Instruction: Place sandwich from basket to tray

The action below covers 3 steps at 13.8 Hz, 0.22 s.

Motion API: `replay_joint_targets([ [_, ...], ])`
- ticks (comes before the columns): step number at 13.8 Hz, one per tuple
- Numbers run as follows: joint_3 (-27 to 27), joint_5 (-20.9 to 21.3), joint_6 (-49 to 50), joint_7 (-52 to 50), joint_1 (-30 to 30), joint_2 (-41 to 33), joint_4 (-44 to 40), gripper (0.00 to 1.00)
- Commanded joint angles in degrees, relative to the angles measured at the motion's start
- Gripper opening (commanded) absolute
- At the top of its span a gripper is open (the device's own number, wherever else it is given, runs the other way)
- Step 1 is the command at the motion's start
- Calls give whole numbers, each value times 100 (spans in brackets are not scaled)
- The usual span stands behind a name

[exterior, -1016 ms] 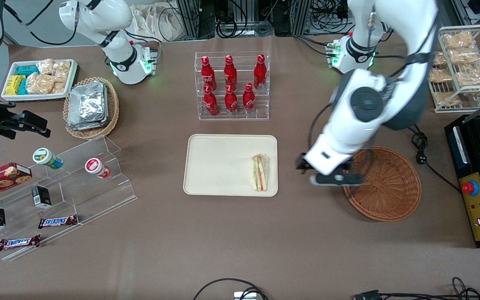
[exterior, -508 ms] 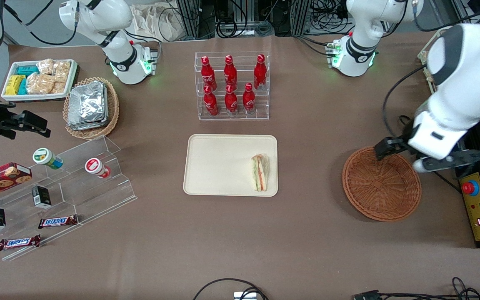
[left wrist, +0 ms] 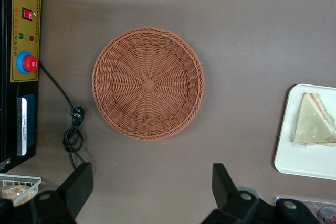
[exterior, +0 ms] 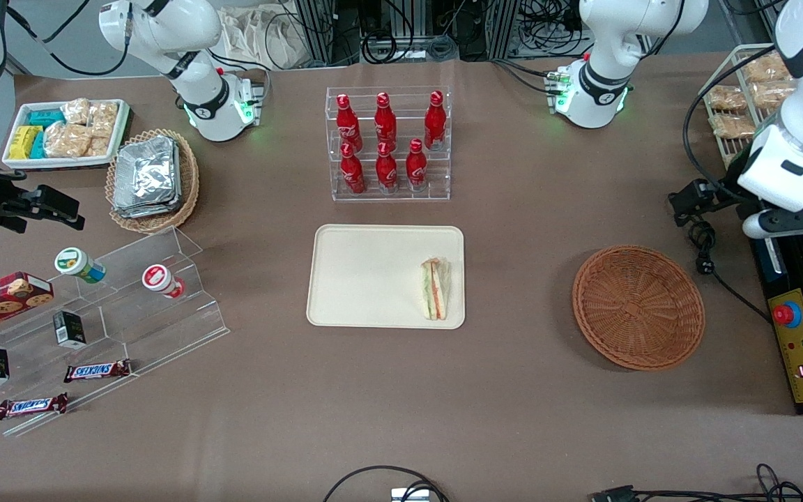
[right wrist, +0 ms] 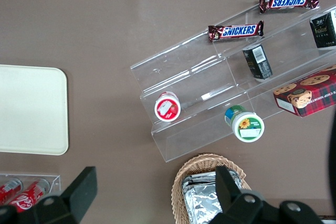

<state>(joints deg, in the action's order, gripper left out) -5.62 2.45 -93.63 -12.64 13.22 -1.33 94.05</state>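
Note:
The sandwich (exterior: 435,288) (left wrist: 314,120) lies flat on the cream tray (exterior: 366,275) (left wrist: 304,161), against the short rim that faces the basket. Nothing lies in the round reddish-brown wicker basket (exterior: 638,307) (left wrist: 148,82). My gripper (exterior: 781,223) (left wrist: 149,174) hangs high above the table toward the working arm's end, farther from the front camera than the basket. It is open, the black fingers (left wrist: 79,182) spread wide over bare brown table with nothing between them.
A black control box with a red button (exterior: 795,328) (left wrist: 26,64) and a coiled cable (exterior: 701,244) lie beside the basket. A wire rack of bagged snacks (exterior: 757,104) stands near my arm. An acrylic rack of red bottles (exterior: 387,143) stands farther back than the tray.
My gripper has swung from between tray and basket, over the basket, out toward the working arm's end and farther from the front camera. The sandwich stayed on the tray.

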Motion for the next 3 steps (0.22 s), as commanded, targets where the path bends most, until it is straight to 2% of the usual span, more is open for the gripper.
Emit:
replay_joint_targets([
  [1, 53, 27, 38, 139, -47, -114, 79, 100],
  [3, 53, 27, 12, 174, -47, -105, 87, 100],
])
